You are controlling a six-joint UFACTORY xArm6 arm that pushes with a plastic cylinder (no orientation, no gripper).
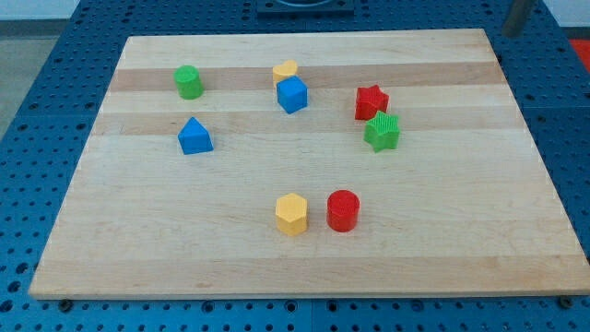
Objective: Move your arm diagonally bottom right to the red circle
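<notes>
The red circle [343, 210] stands on the wooden board [138, 249] at the lower middle, with a yellow hexagon [291, 214] close on its left. A short dark rod-like shape stands past the board's top right corner. It looks like my rod, and its lower end would be my tip [514, 35]. It is off the board, far up and to the right of the red circle, and touches no block.
A green cylinder [189, 82] is at the upper left with a blue triangle [194, 136] below it. A yellow block [285, 71] touches a blue cube [292, 95] at top middle. A red star [371, 101] and a green star [382, 132] sit right of centre.
</notes>
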